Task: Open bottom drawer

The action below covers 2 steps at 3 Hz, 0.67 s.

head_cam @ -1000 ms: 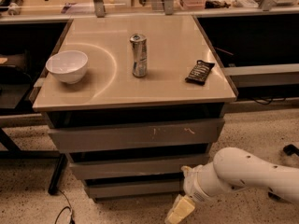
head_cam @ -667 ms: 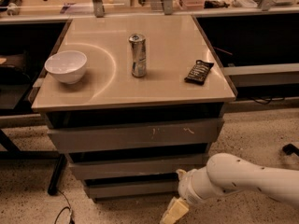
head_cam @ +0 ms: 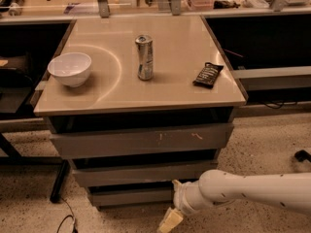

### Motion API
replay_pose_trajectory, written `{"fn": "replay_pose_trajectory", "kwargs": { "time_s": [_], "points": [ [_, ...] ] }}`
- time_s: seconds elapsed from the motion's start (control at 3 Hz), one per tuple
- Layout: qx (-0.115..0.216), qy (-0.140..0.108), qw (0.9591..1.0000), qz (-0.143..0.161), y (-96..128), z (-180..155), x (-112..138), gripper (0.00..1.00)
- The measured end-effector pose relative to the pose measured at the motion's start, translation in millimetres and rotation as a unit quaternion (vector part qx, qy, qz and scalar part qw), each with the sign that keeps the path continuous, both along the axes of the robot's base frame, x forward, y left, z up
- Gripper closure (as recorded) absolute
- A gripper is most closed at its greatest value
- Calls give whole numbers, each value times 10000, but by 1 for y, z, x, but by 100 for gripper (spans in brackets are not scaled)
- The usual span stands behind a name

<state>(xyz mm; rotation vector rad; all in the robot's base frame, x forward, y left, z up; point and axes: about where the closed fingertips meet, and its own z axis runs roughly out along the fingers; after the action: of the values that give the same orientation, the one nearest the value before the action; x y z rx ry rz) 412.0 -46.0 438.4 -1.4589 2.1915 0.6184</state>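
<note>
Speckled flooring surrounds a low grey cabinet whose beige top (head_cam: 184,89) carries a white bowl (head_cam: 70,68), an upright silver can (head_cam: 144,57) and a dark snack packet (head_cam: 208,74). Beneath it we see three handleless fronts: the top drawer (head_cam: 141,141) with pale scratch marks, the middle drawer (head_cam: 136,173), and the bottom drawer (head_cam: 129,196), lowest and close to the floor, which looks shut. The robot's white arm (head_cam: 252,191) reaches in from the right, and the gripper (head_cam: 170,221) hangs low near the floor, just in front of and below the bottom drawer's right end. The gripper is spread wide open. In our judgement the approach is under way and no hold is made yet. To do it well, we would hook the dark gap above the bottom front, nearer its middle than its corner, then pull straight outward and level, so the drawer does not skew and the middle drawer is not dragged along.
</note>
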Motion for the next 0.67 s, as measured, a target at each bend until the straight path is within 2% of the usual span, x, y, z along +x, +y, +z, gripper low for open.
{"fn": "replay_pose_trajectory", "kwargs": {
  "time_s": [0.33, 0.67],
  "points": [
    [34, -74, 10000, 57, 7, -30, 10, 0],
    [81, 95, 9999, -55, 9, -67, 14, 0]
  ]
}}
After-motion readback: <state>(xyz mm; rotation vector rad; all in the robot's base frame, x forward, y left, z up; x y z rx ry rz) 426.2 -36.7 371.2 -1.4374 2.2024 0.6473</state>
